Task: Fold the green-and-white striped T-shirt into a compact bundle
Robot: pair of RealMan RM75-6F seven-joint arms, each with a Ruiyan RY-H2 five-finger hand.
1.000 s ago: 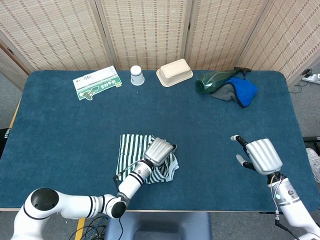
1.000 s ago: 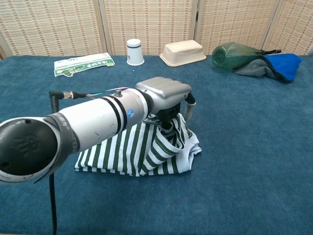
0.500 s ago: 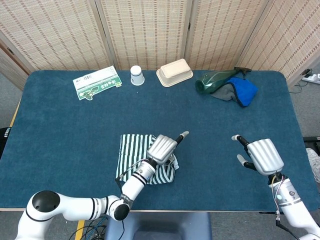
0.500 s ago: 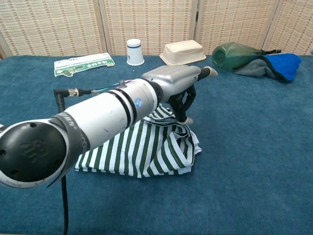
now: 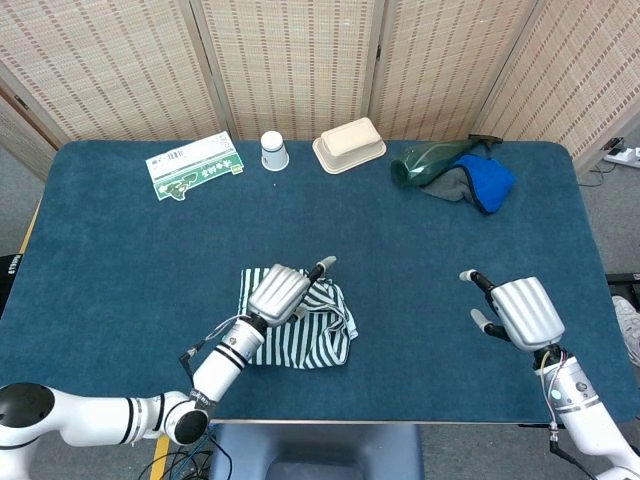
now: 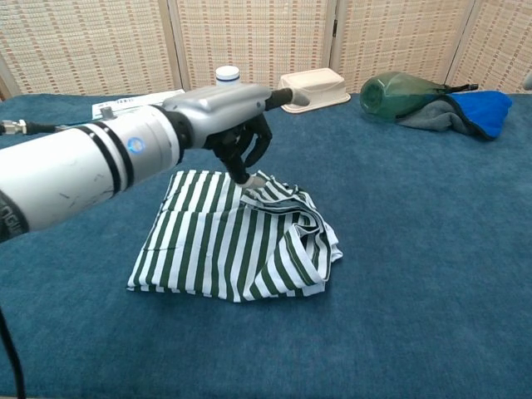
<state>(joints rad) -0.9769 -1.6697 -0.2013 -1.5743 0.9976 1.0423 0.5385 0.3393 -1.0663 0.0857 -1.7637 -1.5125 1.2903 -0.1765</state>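
Note:
The green-and-white striped T-shirt (image 5: 305,328) (image 6: 237,241) lies partly folded near the table's front edge, its right side bunched in loose folds. My left hand (image 5: 280,292) (image 6: 229,125) hovers over the shirt's far edge. Its fingers curl down and their tips (image 6: 251,178) hang over the cloth, while one finger points out straight to the right. My right hand (image 5: 520,312) appears only in the head view, near the front right of the table, fingers apart and holding nothing, well away from the shirt.
Along the back of the blue table (image 5: 120,260) lie a printed packet (image 5: 194,165), a paper cup (image 5: 273,151), a beige lidded box (image 5: 349,145), and a green bottle (image 5: 430,160) on grey and blue cloths (image 5: 482,182).
My left hand has swung left and back over the shirt, opening and rising as it went. The shirt now lies flatter and more spread. The right hand has barely moved.

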